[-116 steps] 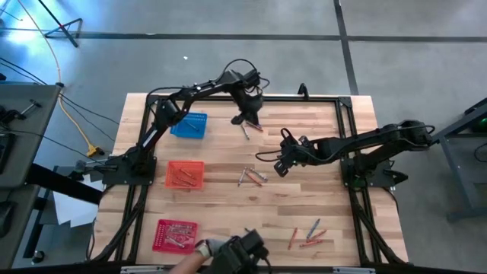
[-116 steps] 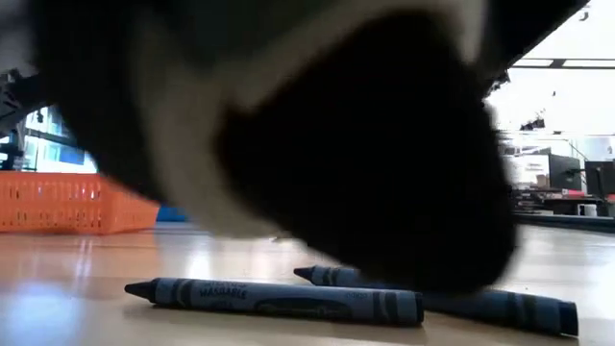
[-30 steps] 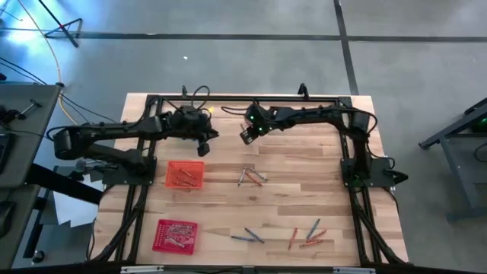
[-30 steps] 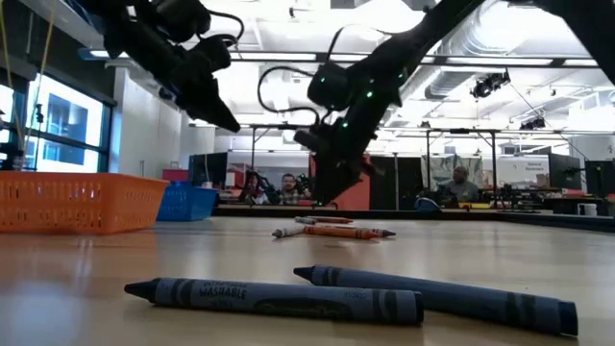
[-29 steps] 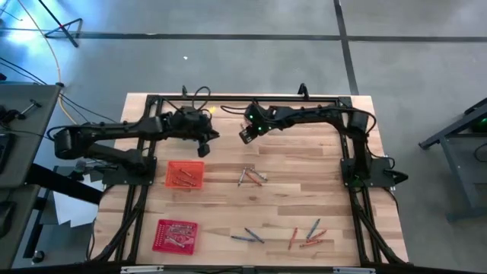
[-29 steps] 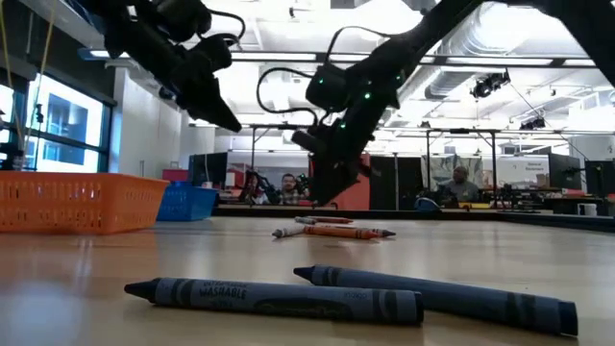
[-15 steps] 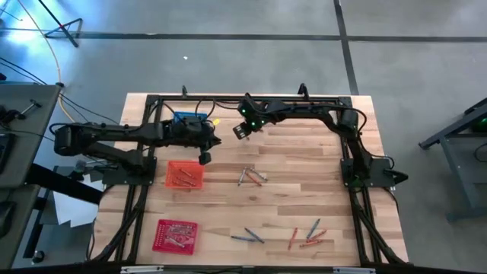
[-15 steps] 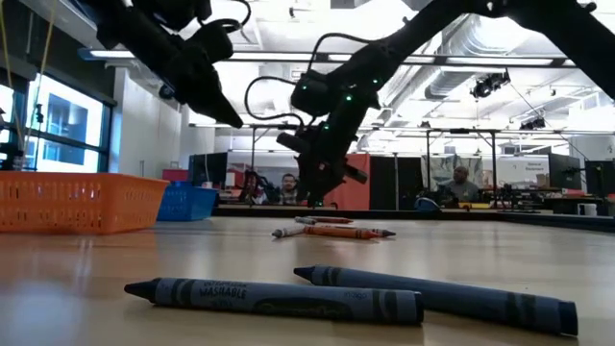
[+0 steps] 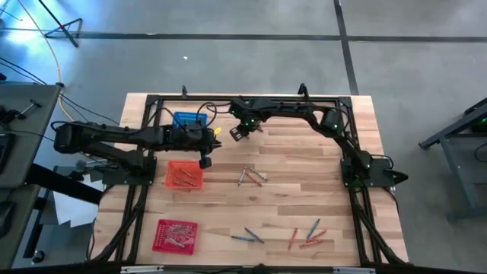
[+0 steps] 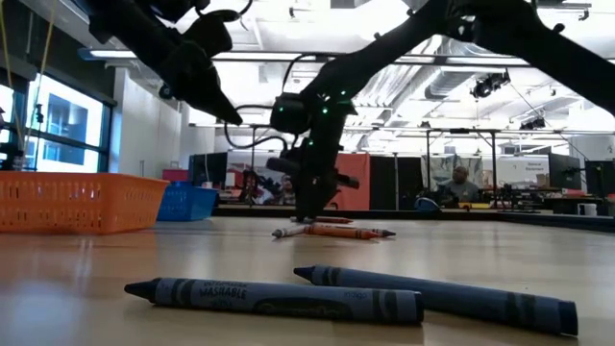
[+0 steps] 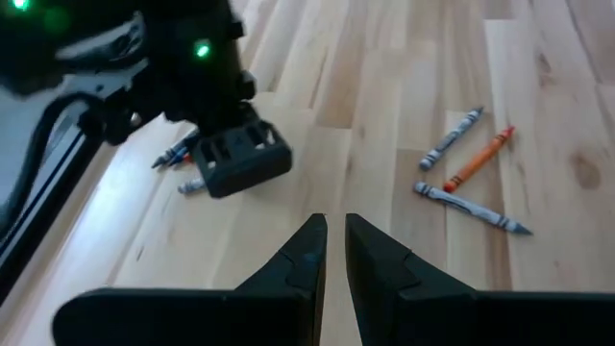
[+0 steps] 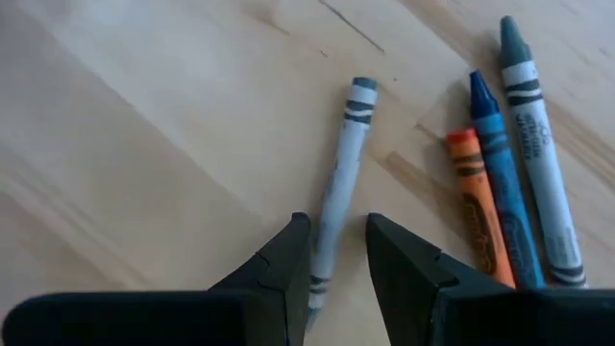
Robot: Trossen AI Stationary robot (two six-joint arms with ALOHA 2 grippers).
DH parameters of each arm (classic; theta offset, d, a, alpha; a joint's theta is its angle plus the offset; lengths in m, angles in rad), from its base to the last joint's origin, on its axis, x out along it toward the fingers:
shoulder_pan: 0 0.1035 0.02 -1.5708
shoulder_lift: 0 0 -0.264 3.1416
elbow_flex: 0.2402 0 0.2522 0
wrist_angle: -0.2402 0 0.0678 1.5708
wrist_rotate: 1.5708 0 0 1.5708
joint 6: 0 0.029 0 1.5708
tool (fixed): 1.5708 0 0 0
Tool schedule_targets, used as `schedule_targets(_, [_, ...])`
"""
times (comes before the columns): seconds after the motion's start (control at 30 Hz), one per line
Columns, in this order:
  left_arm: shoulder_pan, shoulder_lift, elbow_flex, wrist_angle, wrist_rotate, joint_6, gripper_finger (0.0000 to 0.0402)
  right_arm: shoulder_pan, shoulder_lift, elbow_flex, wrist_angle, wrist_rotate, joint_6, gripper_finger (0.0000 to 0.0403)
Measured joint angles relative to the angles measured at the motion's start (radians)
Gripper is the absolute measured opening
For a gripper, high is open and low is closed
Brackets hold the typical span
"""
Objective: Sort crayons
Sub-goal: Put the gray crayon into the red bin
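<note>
While the right hand (image 12: 336, 252) straddles a grey-white crayon (image 12: 338, 163) — fingers apart — orange, blue and grey crayons (image 12: 495, 183) lie beside.

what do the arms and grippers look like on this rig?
Both arms are dark, near black, built of slim jointed links with loose black cables looping near the wrists. The right arm shows small green indicator lights by its wrist. The left gripper has two dark, wedge-shaped fingers tapering to thin tips; the right gripper has the same dark tapered pair. A small yellow tag can be made out at the left arm's wrist.
</note>
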Motion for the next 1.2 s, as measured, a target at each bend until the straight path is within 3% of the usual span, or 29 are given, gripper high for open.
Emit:
schedule_targets(0.2, [-0.024,0.0,0.0,-0.002,-0.002,0.0,0.003,-0.005,0.043,0.07,-0.082,-0.014,-0.044,0.0095])
schedule_targets(0.43, [-0.042,0.0,0.0,-0.001,-0.029,0.0,0.003,-0.007,0.044,0.07,-0.106,-0.034,-0.062,0.0014])
schedule_targets(0.67, [-0.06,0.0,0.0,-0.006,-0.031,0.001,0.003,-0.003,0.056,0.135,-0.183,-0.037,-0.126,0.0004])
schedule_targets(0.73, [-0.068,0.0,0.0,-0.02,-0.071,0.007,0.003,0.005,0.057,0.187,-0.247,-0.017,-0.154,0.0004])
schedule_targets(0.97, [-0.107,0.0,-0.003,-0.052,-0.366,-0.062,0.003,0.059,0.051,0.37,-0.502,0.153,-0.244,0.0002])
schedule_targets(1.07, [-0.117,-0.002,-0.066,0.041,-0.41,-0.109,0.003,0.097,0.016,0.385,-0.583,0.207,-0.258,0.0001])
schedule_targets(1.2, [-0.12,-0.022,-0.219,0.269,-0.418,-0.2,0.003,0.145,-0.089,0.308,-0.611,0.222,-0.253,0.0001])
